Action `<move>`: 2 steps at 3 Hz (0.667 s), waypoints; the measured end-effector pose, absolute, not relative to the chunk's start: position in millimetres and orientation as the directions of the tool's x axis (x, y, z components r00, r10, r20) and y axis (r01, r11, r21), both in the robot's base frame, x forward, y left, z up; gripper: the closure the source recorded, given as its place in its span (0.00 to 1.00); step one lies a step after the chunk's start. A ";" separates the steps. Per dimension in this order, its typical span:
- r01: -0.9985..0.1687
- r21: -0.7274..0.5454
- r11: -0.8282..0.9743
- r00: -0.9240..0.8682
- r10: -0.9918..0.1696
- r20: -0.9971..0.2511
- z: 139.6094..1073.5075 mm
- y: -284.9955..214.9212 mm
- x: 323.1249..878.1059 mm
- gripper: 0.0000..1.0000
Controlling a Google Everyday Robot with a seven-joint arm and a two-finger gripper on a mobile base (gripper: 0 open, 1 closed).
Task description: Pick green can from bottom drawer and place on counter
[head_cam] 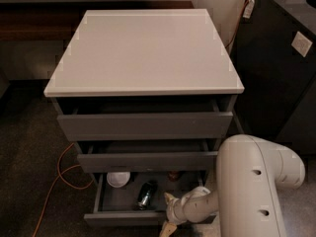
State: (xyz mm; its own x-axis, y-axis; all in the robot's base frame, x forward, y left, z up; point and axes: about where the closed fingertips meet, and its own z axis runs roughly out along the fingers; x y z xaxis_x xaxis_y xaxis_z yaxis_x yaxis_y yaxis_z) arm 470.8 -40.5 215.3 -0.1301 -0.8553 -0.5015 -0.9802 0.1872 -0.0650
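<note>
The green can [145, 194] lies on its side in the open bottom drawer [123, 218], near the middle of the drawer floor. My gripper [167, 214] hangs at the drawer's front right, just right of the can and not touching it. Its two pale fingertips [169, 197] are spread apart, open, with nothing between them. The white arm comes in from the lower right and covers the drawer's right end. The counter [143, 48] is the pale slab on top of the cabinet, with nothing on it.
A white bowl [118, 178] sits at the drawer's back left and a small brownish object [174, 175] at its back. The two upper drawers [145, 125] are pulled out partway. A black cabinet [276, 58] stands to the right. An orange cable [60, 174] runs over the floor at left.
</note>
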 end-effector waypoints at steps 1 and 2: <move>-0.972 -0.064 0.225 -0.156 -0.828 -0.539 204.2 -45.1 466.1 0.00; -0.969 -0.053 0.242 -0.173 -0.816 -0.552 195.9 -46.3 463.1 0.00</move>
State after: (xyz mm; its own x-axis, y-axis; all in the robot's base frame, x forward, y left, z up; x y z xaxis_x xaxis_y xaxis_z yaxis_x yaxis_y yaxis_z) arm 463.1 -46.3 195.9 -0.1733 -0.8158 -0.5518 -0.9689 0.2416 -0.0529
